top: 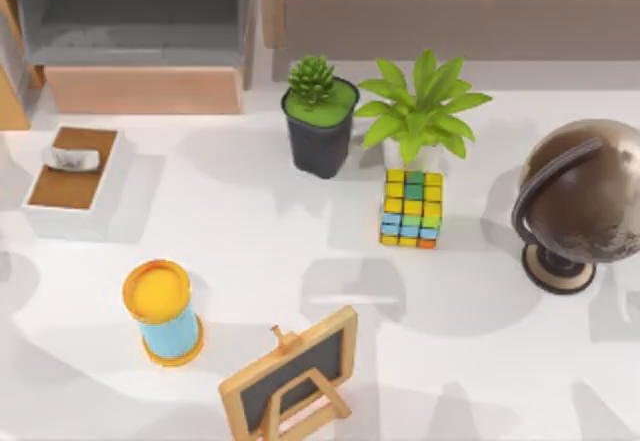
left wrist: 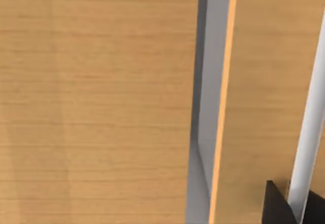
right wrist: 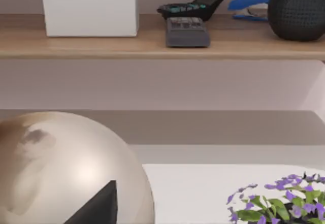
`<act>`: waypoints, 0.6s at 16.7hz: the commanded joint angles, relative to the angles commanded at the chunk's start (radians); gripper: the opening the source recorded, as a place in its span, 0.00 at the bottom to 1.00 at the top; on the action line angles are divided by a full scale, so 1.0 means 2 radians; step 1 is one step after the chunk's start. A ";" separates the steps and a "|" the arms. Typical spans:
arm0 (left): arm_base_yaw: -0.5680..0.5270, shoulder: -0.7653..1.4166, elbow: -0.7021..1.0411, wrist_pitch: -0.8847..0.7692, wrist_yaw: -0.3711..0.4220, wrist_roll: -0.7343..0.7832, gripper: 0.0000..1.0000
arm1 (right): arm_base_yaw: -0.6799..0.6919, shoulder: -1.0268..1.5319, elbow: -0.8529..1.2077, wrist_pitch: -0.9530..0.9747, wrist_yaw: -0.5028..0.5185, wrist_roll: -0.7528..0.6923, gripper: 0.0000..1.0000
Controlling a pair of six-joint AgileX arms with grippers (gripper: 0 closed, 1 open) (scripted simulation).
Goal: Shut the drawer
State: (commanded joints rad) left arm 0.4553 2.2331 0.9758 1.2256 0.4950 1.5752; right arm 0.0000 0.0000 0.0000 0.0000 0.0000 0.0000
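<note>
The drawer (top: 145, 89) stands pulled out at the table's far left. A fixed compartment's grey inner walls and floor lie open to view behind a plain peach-wood front panel. In the left wrist view, wood panels (left wrist: 96, 102) sit very close, split by a narrow grey gap (left wrist: 205, 132). A dark part of my left gripper (left wrist: 278, 209) shows at the corner of that view. A dark tip of my right gripper (right wrist: 99, 209) shows just in front of the globe (right wrist: 56, 168).
In front of the fixed compartment sits a white box with a brown top (top: 72, 181). A yellow-lidded blue cup (top: 162, 311), a small chalkboard (top: 290, 376), two potted plants (top: 320, 111), a colour cube (top: 412, 208) and the globe (top: 585, 206) stand about. The long wood-topped unit (top: 450, 11) runs along the back.
</note>
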 joint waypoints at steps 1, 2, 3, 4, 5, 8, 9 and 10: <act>0.002 -0.001 -0.003 0.000 0.001 0.000 0.00 | 0.000 0.000 0.000 0.000 0.000 0.000 1.00; 0.001 0.000 -0.001 -0.001 0.001 0.000 0.00 | 0.000 0.000 0.000 0.000 0.000 0.000 1.00; 0.000 0.004 0.006 -0.004 -0.001 0.000 0.00 | 0.000 0.000 0.000 0.000 0.000 0.000 1.00; -0.004 0.010 0.018 -0.010 -0.003 -0.001 0.00 | 0.000 0.000 0.000 0.000 0.000 0.000 1.00; -0.008 0.018 0.035 -0.019 -0.007 -0.001 0.00 | 0.000 0.000 0.000 0.000 0.000 0.000 1.00; -0.022 0.045 0.101 -0.050 -0.021 -0.002 0.00 | 0.000 0.000 0.000 0.000 0.000 0.000 1.00; -0.026 0.053 0.118 -0.060 -0.026 -0.002 0.00 | 0.000 0.000 0.000 0.000 0.000 0.000 1.00; -0.030 0.059 0.130 -0.068 -0.029 -0.002 0.00 | 0.000 0.000 0.000 0.000 0.000 0.000 1.00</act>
State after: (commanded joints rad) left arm 0.3956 2.3521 1.2359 1.0889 0.4363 1.5711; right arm 0.0000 0.0000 0.0000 0.0000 0.0000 0.0000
